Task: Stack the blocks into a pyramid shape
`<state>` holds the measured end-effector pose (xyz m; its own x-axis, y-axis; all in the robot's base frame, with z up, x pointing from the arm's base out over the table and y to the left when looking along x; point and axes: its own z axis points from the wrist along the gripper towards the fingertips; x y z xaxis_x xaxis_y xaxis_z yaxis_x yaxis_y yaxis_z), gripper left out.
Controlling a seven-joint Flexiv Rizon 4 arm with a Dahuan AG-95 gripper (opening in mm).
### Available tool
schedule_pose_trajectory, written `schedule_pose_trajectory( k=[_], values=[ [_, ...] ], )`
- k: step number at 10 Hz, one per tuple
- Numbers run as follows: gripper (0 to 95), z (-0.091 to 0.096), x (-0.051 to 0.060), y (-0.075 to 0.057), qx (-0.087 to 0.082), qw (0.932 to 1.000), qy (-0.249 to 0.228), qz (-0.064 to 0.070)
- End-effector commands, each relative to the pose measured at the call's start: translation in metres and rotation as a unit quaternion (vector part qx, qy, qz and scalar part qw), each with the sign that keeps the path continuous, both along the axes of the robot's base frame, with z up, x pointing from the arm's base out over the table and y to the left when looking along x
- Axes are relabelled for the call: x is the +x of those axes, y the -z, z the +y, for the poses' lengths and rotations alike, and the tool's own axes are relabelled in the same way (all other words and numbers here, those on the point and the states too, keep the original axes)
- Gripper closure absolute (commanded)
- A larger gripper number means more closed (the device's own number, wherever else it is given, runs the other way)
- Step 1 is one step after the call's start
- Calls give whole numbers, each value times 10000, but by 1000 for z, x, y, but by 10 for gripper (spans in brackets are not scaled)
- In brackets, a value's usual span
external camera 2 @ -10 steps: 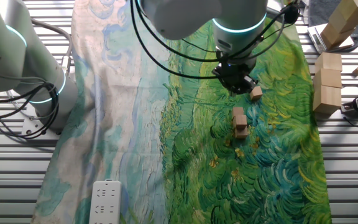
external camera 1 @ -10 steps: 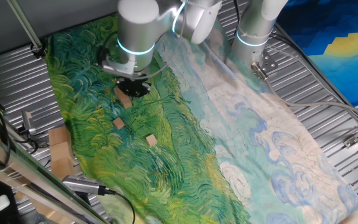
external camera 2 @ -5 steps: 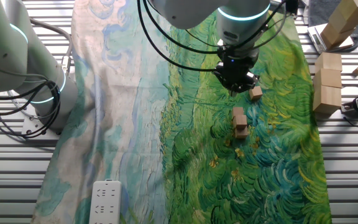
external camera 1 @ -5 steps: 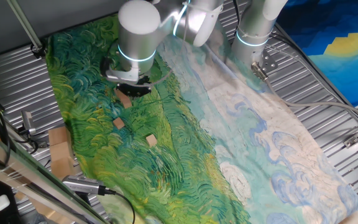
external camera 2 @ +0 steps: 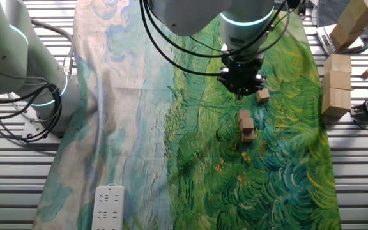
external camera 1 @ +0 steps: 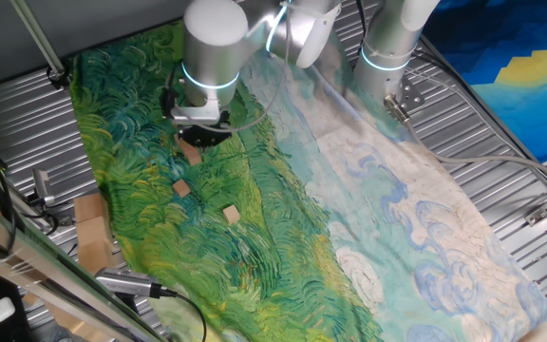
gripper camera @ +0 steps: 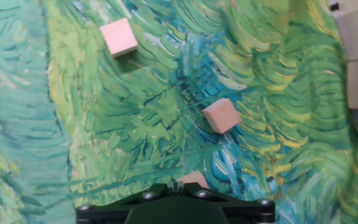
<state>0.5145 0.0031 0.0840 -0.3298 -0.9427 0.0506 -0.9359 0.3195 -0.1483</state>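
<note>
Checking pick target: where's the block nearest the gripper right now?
In the other fixed view it lies on the green cloth, just below the gripper: the nearest block, one of the stacked blocks there.

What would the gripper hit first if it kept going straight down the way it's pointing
Probably the block beneath the gripper, otherwise the painted cloth beside it; depth is hard to judge.

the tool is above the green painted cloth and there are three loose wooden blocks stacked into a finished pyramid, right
Not quite. The tool is above the green cloth, but the blocks are not a pyramid. One fixed view shows a stack of blocks by the tool and two others lying apart on the cloth.
</note>
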Motion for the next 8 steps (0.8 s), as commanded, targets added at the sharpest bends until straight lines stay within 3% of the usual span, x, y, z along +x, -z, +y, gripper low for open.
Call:
schedule_pose_trajectory(
  k=[1,2,3,4,5,8],
  values=[
    [950,2,1,0,257,9972,562,419],
    [950,2,1,0,336,9975,437,450],
    [760,2,1,0,473,9971,340,487],
    [380,6,2,1,587,9964,261,558],
    [190,27,6,3,670,9954,282,618],
    [190,72,4,11,699,9944,496,617]
  ],
)
